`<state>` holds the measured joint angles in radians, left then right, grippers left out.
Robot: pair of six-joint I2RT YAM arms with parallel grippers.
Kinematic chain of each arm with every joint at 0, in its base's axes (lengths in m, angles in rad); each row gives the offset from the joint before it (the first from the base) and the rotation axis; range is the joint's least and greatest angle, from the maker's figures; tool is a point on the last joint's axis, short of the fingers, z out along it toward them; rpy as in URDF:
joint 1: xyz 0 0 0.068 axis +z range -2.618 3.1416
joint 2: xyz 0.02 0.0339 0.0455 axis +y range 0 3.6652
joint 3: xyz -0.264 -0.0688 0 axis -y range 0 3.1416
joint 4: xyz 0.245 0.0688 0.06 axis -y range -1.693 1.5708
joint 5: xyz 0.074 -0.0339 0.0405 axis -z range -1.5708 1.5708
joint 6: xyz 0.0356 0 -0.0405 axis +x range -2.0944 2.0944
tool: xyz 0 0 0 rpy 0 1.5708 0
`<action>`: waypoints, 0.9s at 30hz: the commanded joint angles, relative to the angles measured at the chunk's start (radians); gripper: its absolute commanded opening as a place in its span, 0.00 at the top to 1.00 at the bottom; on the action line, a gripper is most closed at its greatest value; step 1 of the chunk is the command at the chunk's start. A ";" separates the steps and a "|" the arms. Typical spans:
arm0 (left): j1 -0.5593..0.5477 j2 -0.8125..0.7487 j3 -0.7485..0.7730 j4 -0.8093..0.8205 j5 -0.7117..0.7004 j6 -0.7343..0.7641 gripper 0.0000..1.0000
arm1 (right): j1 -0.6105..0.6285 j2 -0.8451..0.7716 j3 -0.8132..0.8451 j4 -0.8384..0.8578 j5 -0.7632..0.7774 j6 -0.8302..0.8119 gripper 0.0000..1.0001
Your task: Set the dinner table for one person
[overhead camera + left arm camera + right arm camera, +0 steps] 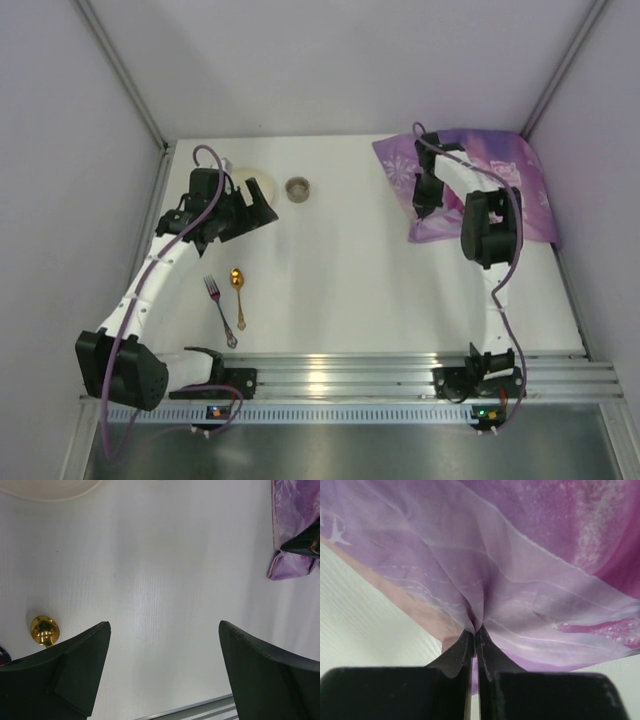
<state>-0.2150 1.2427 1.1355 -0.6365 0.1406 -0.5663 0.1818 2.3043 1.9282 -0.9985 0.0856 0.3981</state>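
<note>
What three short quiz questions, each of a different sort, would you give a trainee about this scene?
1. True or false: the right gripper has its jaws shut on the purple snowflake-printed fabric placemat.
2. In the top view, what lies just left of the gold metal spoon? A: a slim metal fork. B: a knife. C: a glass.
3. Fill in: the left gripper has its jaws ____.
Key: 1 true; 2 A; 3 open.

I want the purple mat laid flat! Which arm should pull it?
Right arm, probably. The right claw is shut on a fold of the purple mat, while the left claw hangs open over the white table, well away from it.
</note>
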 commanded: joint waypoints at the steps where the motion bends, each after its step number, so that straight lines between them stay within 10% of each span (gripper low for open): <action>1: -0.024 -0.069 -0.013 0.001 -0.010 -0.023 0.06 | 0.076 0.006 -0.115 -0.006 -0.059 -0.015 1.00; 13: -0.049 -0.187 0.012 -0.088 -0.099 -0.053 0.06 | 0.471 -0.316 -0.350 0.133 -0.424 0.174 0.99; 17: -0.052 -0.186 0.010 -0.091 -0.101 -0.060 0.06 | 0.548 -0.407 -0.340 0.152 -0.489 0.188 0.01; 27: -0.286 0.013 0.000 -0.032 -0.205 -0.087 0.06 | 0.414 -0.727 -0.472 0.083 -0.391 0.101 0.00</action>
<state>-0.4316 1.1809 1.1297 -0.6991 -0.0059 -0.6353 0.6472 1.6608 1.5089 -0.8803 -0.3511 0.5285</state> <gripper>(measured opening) 0.939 0.995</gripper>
